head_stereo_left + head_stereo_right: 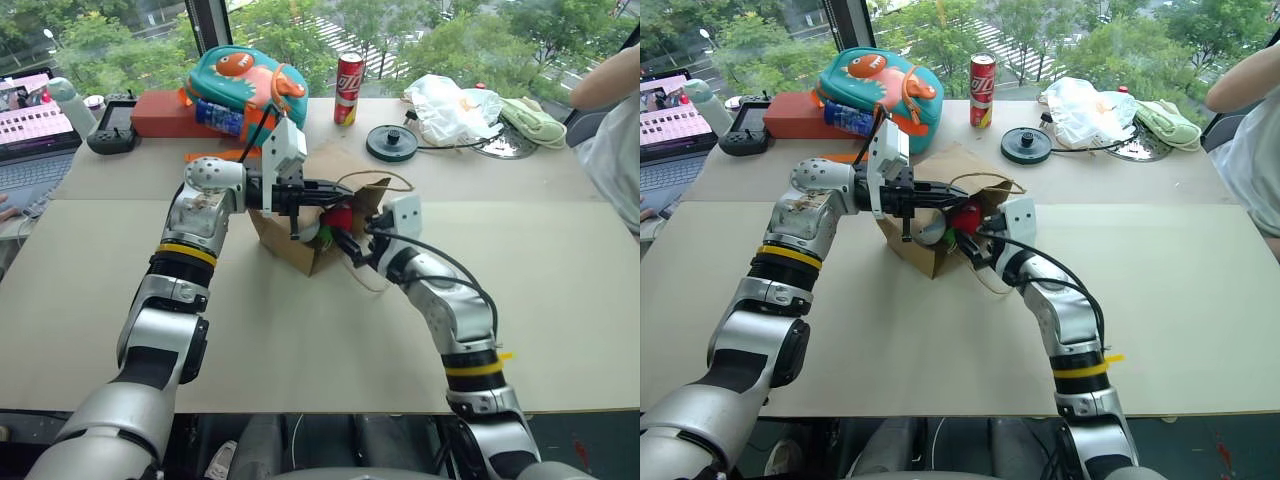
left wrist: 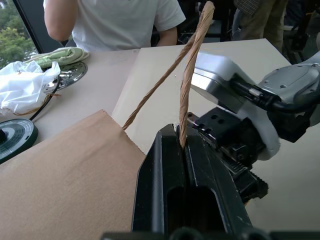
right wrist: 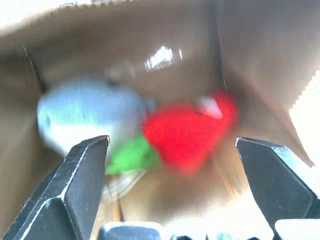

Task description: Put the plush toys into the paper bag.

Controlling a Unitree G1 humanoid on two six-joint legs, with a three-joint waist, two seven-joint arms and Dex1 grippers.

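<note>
The wide beige table (image 1: 300, 340) lies under both my arms. On it, lying on its side with its mouth turned toward me, is the plain brown kraft paper bag (image 1: 290, 245). Behind the bag, near the far edge, sits the large teal and orange dinosaur backpack (image 1: 245, 85), with a flat red box (image 1: 165, 115) to its left and a laptop (image 1: 35, 125) further left. To the right of the backpack stands a red drinks can (image 1: 349, 88), then a round black disc (image 1: 392, 142), then a crumpled white plastic bag (image 1: 450, 105). A person in a white shirt (image 1: 615, 150) sits at the right end of the table.

My left gripper (image 2: 182, 150) is clenched on the bag's twisted-paper loop handle (image 2: 192, 65), holding the mouth up. My right gripper (image 3: 172, 175) is just at the mouth, fingers (image 3: 82, 175) spread wide and grasping nothing.

Inside the bag lie both plush toys, touching each other: the round grey-blue fuzzy ball (image 3: 85, 115) and, beside it, the red strawberry with green leaves (image 3: 187, 132). The strawberry's red shows in the bag's mouth from above, right beside my left fingers.
</note>
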